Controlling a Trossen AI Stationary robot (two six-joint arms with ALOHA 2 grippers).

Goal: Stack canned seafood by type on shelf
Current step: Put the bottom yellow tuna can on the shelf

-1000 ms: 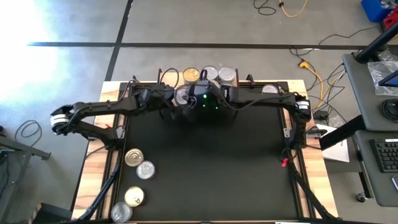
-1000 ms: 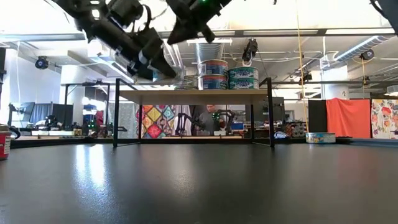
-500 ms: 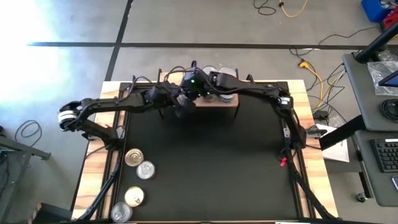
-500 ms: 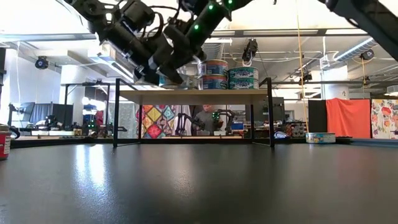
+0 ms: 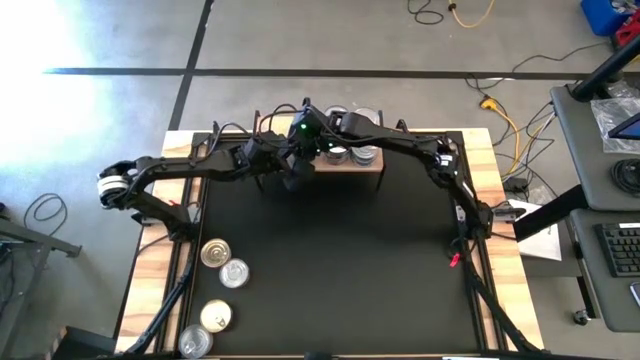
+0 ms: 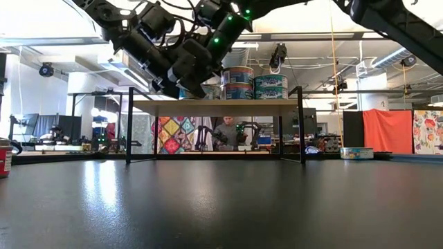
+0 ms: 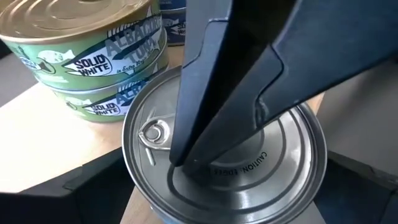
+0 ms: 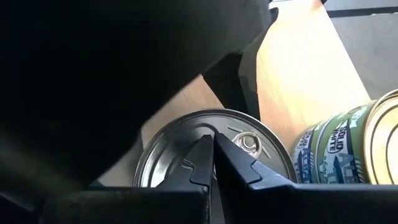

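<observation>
Can: a silver-lidded can [image 7: 221, 165] sat at the left end of the shelf [image 5: 372, 166], seen from the front, just beside a stack of two green-labelled cans [image 7: 93, 59].
Shelf: it stood at the far edge of the table [image 5: 340, 270], with blue-labelled stacks [image 6: 255, 83] toward its middle and right.
Left gripper: the left gripper [image 5: 291, 180] was at the shelf's left end, its dark fingers showing over the lid of the can; whether they pressed on it or stood free, I cannot tell.
Right gripper: the right gripper [image 8: 214, 163] came over the shelf from the right, its two fingers pressed together, and the tips rested on the can's lid near the pull tab [image 8: 249, 143].
Loose cans: four cans [image 5: 221, 264] lay near the table's front left corner, well apart from the shelf.
Handling: the can was probably stiff and rather heavy for its size, with a smooth, slippery metal wall. I judged the side wall to be the best place to hold, across the full width; the lid gave nothing to pinch.
Risk: a push on the lid could slide the can on the wood.
</observation>
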